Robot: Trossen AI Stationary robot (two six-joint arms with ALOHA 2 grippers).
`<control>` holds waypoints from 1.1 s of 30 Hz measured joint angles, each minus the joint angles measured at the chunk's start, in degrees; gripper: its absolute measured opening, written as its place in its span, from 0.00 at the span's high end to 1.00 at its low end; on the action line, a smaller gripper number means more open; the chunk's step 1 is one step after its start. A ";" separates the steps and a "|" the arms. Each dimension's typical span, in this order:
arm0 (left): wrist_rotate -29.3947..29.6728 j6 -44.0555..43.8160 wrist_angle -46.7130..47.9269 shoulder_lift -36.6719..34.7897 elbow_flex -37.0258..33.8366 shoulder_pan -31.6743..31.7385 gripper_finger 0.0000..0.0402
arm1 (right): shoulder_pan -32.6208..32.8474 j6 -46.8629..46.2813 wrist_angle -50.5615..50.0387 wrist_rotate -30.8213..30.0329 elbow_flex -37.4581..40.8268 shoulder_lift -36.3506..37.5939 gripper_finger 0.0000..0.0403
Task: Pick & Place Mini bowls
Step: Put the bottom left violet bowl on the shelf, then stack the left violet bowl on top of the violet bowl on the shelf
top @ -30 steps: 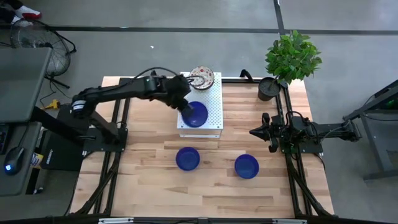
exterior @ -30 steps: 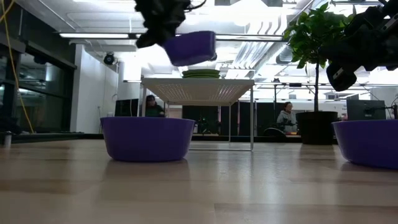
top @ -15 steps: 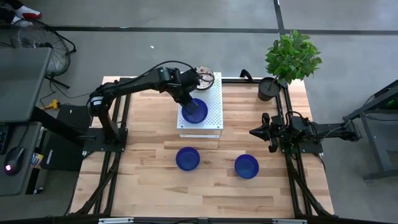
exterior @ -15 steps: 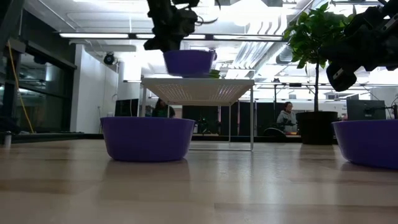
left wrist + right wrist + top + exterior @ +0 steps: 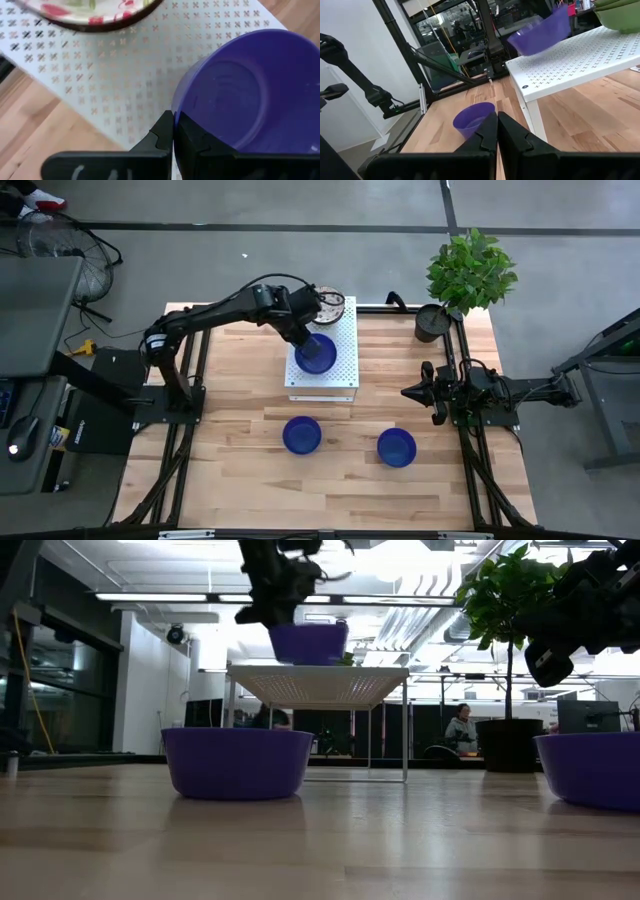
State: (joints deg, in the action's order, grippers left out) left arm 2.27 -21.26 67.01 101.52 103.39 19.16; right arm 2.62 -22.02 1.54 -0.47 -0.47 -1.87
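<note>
My left gripper (image 5: 304, 340) reaches over the white perforated stand (image 5: 340, 372) and is shut on a blue mini bowl (image 5: 317, 356), which shows level just over the stand top in the low view (image 5: 308, 643). Floral mini bowls (image 5: 325, 302) sit stacked at the stand's far edge (image 5: 85, 12). Two more blue bowls (image 5: 301, 434) (image 5: 397, 447) rest on their bases on the wooden table nearer me. My right gripper (image 5: 408, 393) waits shut at the table's right side, touching nothing. My left gripper pinches the blue bowl's rim (image 5: 174, 106) on the side toward the table's left, one finger (image 5: 195, 140) inside the bowl and one (image 5: 161, 131) outside. The fingers come slanting down from the far left. The bowl sits upright; whether its base touches the stand I cannot tell.
A dark plant pot (image 5: 432, 323) with a leafy plant (image 5: 470, 270) stands at the table's far right corner. The stand's near half (image 5: 325, 385) is bare apart from the held blue bowl. Bare wood lies along the near edge (image 5: 330, 500). People sit far behind the table in the room (image 5: 462, 728).
My left gripper has moved down and a little toward the table's far edge over the stand. The blue bowl it carries was tilted and high; it now hangs level, close above the stand top. The right arm has kept still.
</note>
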 joint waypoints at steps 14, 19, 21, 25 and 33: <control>-3.64 2.47 -0.81 3.86 -0.15 0.02 1.00 | 0.02 0.00 0.00 0.00 0.01 -0.02 1.00; -3.70 3.06 -1.22 3.65 -0.07 -0.05 0.95 | 0.02 0.00 0.00 0.00 0.00 -0.02 1.00; -3.59 3.05 -1.18 3.66 -0.09 -0.05 0.91 | 0.01 0.02 0.00 0.02 0.00 -0.02 1.00; -3.57 3.37 -0.99 3.65 -0.09 -0.03 0.83 | 0.00 0.00 0.00 0.02 0.02 -0.02 1.00; -2.23 7.02 1.34 3.65 4.88 -0.03 0.67 | 0.00 0.00 0.00 0.02 0.02 -0.02 1.00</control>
State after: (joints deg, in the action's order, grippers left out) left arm 0.04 -14.23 68.35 105.16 108.28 19.14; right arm 2.61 -22.02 1.54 -0.45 -0.45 -1.89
